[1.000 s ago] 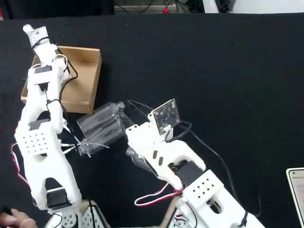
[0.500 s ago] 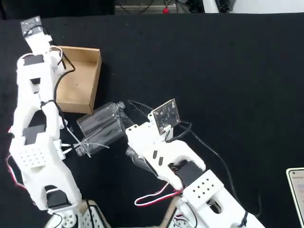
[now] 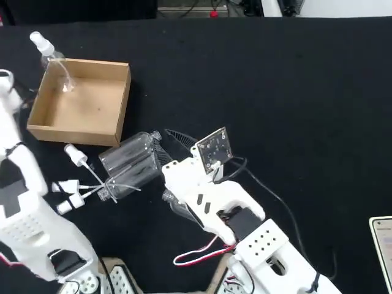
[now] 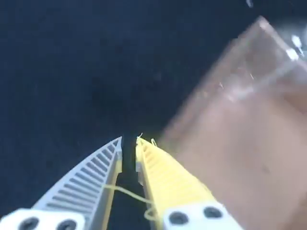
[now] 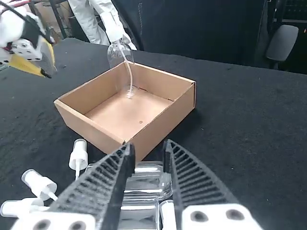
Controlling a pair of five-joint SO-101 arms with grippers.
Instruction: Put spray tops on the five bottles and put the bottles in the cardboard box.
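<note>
The cardboard box (image 3: pixel 126 98) stands at the table's back left, also seen as box (image 5: pixel 160 120) and blurred box (image 4: pixel 249 143). One clear bottle with a spray top (image 3: pixel 48 56) stands upright in its far corner, seen too as bottle (image 5: pixel 120 53). Several clear bottles (image 3: pixel 125 164) lie side by side in front of the box. My right gripper (image 5: pixel 147 152) hangs open just over these bottles (image 5: pixel 144 184). Three loose spray tops (image 3: pixel 67 187) lie to their left, also spray tops (image 5: pixel 76 157). My left gripper (image 4: pixel 128 143) is shut and holds nothing, left of the box.
The left arm (image 3: pixel 21 196) stands along the table's left edge, the right arm (image 3: pixel 220 208) at front centre. A white device (image 3: pixel 383 242) lies at the right edge. Black cloth covers the wide right half of the table.
The left arm has drawn back from over the box to the left edge, leaving the bottle with its spray top standing in the box. The right arm has not moved.
</note>
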